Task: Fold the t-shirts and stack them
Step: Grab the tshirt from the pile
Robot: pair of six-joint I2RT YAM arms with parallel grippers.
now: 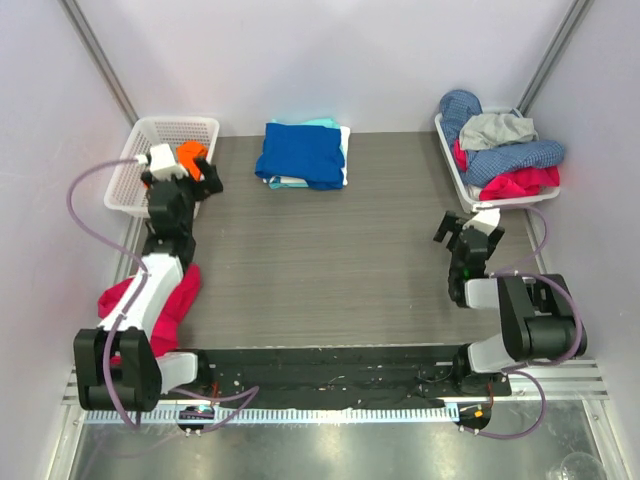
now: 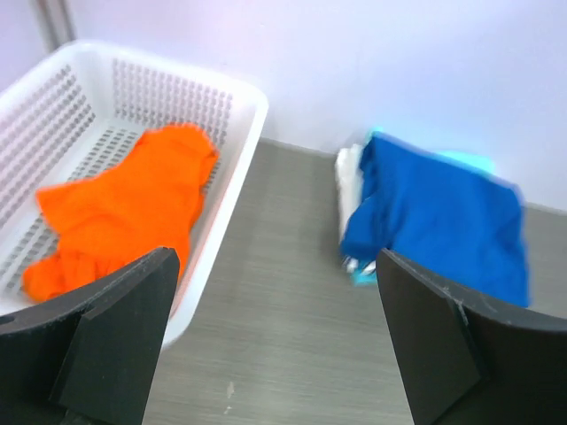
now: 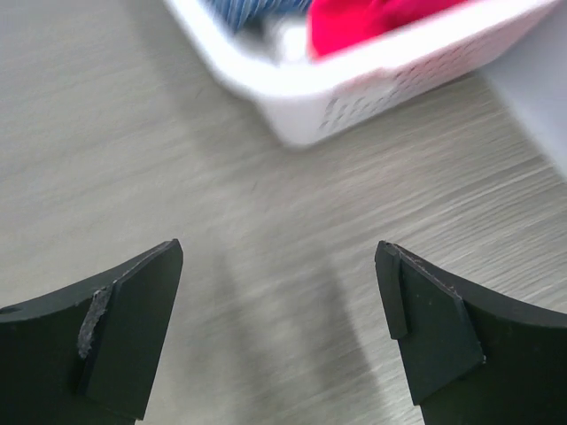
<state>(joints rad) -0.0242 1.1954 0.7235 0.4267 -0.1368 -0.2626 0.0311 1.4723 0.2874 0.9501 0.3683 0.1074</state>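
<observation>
Left gripper (image 2: 275,297): fingers spread wide, nothing between, beside white basket (image 2: 252,106) rim.
Right gripper (image 3: 279,283): fingers spread wide, nothing between, above table (image 1: 330,260) near second basket (image 3: 354,97).
Orange t-shirt (image 2: 133,208): crumpled inside white basket, far left.
Blue t-shirt (image 1: 300,152): topping folded stack (image 1: 345,140), far middle of table.

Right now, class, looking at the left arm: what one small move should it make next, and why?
Probably ease the left gripper over and down into the white basket to pinch the orange t-shirt. Its jaws stand open and empty near the basket's rim, the shirt lies crumpled inside, and the blue t-shirt already sits folded on the stack.
</observation>
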